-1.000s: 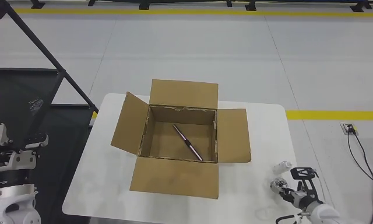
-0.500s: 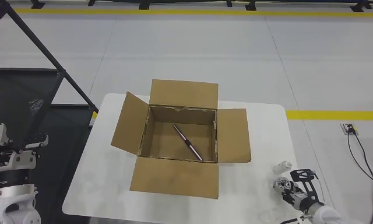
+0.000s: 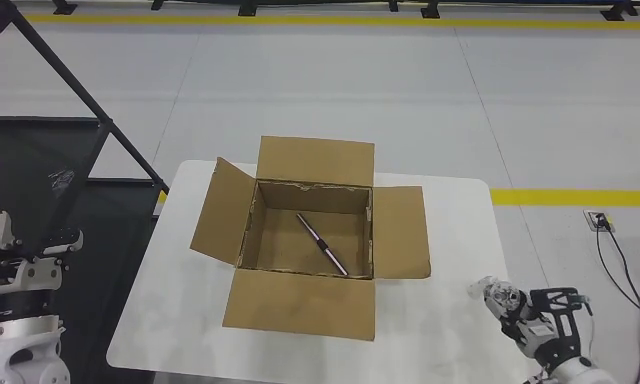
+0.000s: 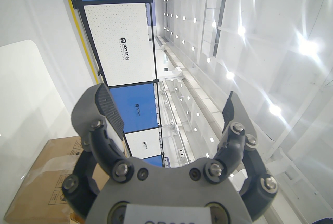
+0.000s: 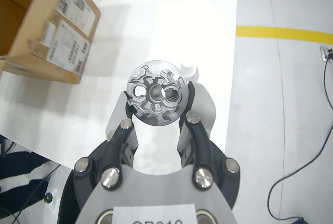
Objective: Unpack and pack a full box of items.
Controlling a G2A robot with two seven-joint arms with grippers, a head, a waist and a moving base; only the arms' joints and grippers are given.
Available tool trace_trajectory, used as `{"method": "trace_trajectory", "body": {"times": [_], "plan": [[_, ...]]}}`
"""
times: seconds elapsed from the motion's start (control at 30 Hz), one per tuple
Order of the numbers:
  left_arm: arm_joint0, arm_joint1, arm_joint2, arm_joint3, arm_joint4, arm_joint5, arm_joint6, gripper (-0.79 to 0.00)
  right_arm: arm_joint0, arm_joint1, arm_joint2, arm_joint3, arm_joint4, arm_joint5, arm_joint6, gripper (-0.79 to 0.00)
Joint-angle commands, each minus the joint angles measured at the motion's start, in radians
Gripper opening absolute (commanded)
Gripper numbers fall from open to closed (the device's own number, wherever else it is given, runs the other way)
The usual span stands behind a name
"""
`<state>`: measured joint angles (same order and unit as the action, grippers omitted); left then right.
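An open cardboard box stands in the middle of the white table, flaps spread; a dark pen-like rod lies on its floor. My right gripper is shut on a round metal gear-like disc, held above the table's right front corner, to the right of the box. In the top view the same disc and gripper are at the lower right. A small white bottle shows just behind the disc. My left gripper is open, empty, and points up at the ceiling.
The table's right edge lies close to the right gripper, with grey floor and a yellow line beyond. A black frame stands left of the table. A box corner shows beneath the left gripper.
The right gripper has risen with the disc, now covering the white bottle in the top view. The box and rod stayed put.
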<state>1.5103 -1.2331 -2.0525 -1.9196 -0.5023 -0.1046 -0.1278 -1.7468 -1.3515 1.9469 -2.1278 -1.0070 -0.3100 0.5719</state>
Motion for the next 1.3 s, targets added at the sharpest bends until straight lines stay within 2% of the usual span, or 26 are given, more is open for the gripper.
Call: {"method": "trace_trajectory", "body": {"times": [0.0, 0.13, 0.27, 0.37, 0.5, 0.7, 0.83, 0.97, 1.13, 1.27], "plan": [[0.0, 0.0, 0.0, 0.0, 0.0, 0.0, 0.0, 0.0, -0.02, -0.002, -0.015, -0.07, -0.014, 0.017, -0.047, -0.785], [0.0, 0.0, 0.0, 0.0, 0.0, 0.0, 0.0, 0.0, -0.028, -0.004, -0.088, -0.174, -0.073, 0.059, -0.104, -0.785], [0.0, 0.0, 0.0, 0.0, 0.0, 0.0, 0.0, 0.0, 0.025, -0.003, -0.204, -0.222, -0.139, 0.064, -0.104, -0.785], [0.0, 0.0, 0.0, 0.0, 0.0, 0.0, 0.0, 0.0, 0.124, 0.0, -0.325, -0.21, -0.206, 0.07, -0.032, -0.785], [0.0, 0.0, 0.0, 0.0, 0.0, 0.0, 0.0, 0.0, 0.333, -0.006, -0.534, -0.12, -0.31, 0.112, 0.095, -0.785], [0.0, 0.0, 0.0, 0.0, 0.0, 0.0, 0.0, 0.0, 0.675, -0.044, -0.817, 0.114, -0.358, 0.219, 0.249, -0.785], [0.0, 0.0, 0.0, 0.0, 0.0, 0.0, 0.0, 0.0, 0.887, -0.085, -0.965, 0.327, -0.3, 0.286, 0.308, -0.785], [0.0, 0.0, 0.0, 0.0, 0.0, 0.0, 0.0, 0.0, 1.064, -0.137, -1.092, 0.567, -0.221, 0.345, 0.316, -0.785], [0.0, 0.0, 0.0, 0.0, 0.0, 0.0, 0.0, 0.0, 1.23, -0.212, -1.216, 0.87, -0.101, 0.383, 0.29, -0.785], [0.0, 0.0, 0.0, 0.0, 0.0, 0.0, 0.0, 0.0, 1.305, -0.266, -1.285, 1.072, -0.03, 0.384, 0.272, -0.785]]}}
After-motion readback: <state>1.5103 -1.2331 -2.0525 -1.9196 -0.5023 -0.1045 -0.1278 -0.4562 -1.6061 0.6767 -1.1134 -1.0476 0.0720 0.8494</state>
